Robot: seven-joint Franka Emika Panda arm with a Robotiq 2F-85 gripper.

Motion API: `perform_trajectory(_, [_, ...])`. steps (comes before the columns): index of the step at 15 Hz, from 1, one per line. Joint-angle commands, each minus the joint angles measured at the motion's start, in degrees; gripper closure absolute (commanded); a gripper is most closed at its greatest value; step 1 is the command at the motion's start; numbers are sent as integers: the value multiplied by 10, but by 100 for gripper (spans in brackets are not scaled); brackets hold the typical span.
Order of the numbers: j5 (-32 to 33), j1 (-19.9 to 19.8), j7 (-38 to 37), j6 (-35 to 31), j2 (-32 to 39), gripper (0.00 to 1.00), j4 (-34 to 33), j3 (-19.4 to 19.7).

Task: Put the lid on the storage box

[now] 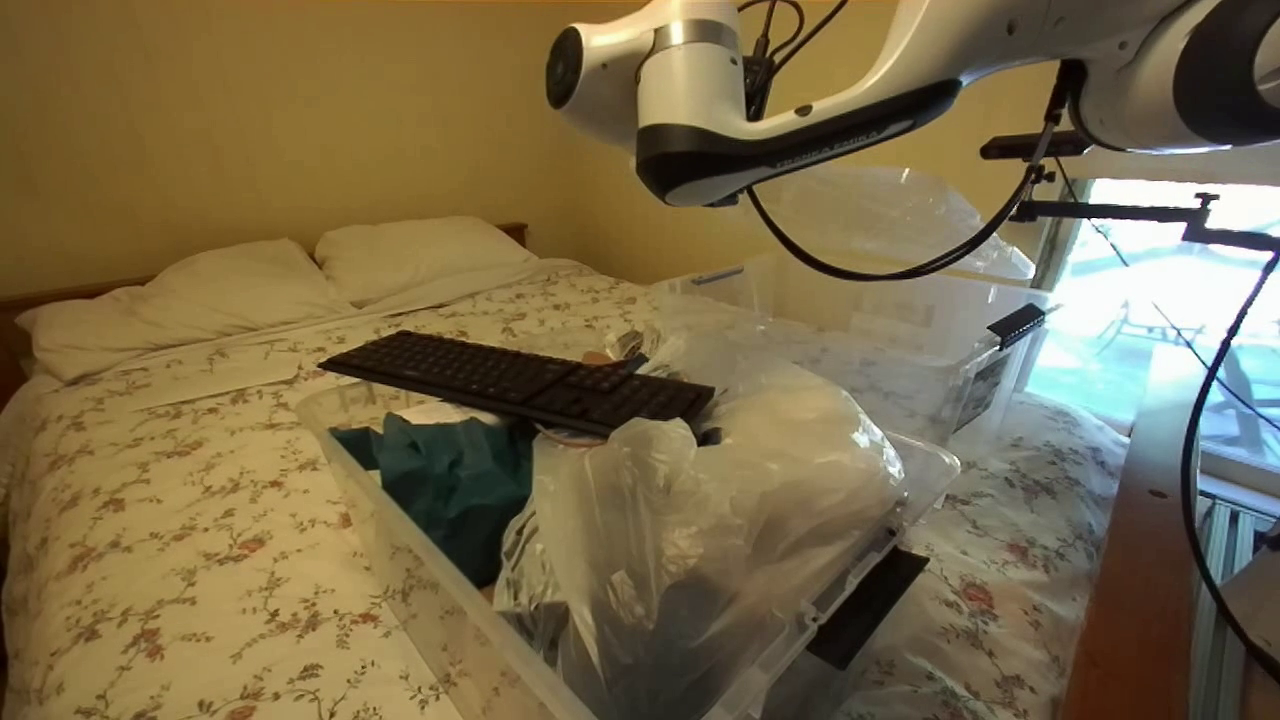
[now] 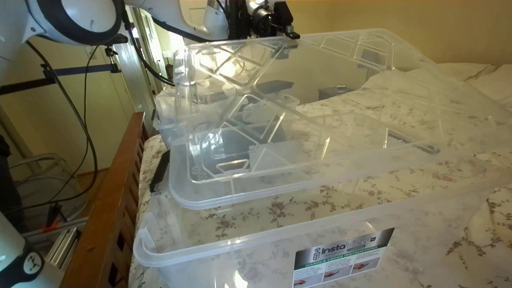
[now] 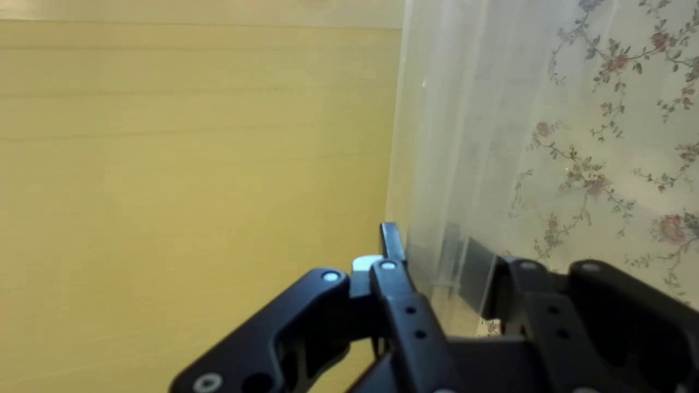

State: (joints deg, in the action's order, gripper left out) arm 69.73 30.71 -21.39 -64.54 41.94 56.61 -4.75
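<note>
The jaws pinch the clear, ribbed plastic lid (image 2: pixel 286 106) by its raised edge, and it slopes down from them over the clear, rectangular storage box (image 2: pixel 256 239)!

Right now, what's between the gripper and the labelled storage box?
The clear lid, tilted, its upper edge in the gripper; an exterior view shows this.

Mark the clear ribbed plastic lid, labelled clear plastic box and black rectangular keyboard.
Clear plastic lid (image 2: pixel 292 111): in an exterior view, ribbed panel.
Labelled clear box (image 2: pixel 256 239): in an exterior view, nearest rim.
Black keyboard (image 1: pixel 515 378): in an exterior view, central keys.
</note>
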Motion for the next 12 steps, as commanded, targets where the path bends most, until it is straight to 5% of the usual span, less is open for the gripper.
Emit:
perform_trajectory(1, [-2,-7,-38,-11,-78,94,136,-6])
perform_trajectory(12, [-85,-37,-123,-73,-200,94,340,-80])
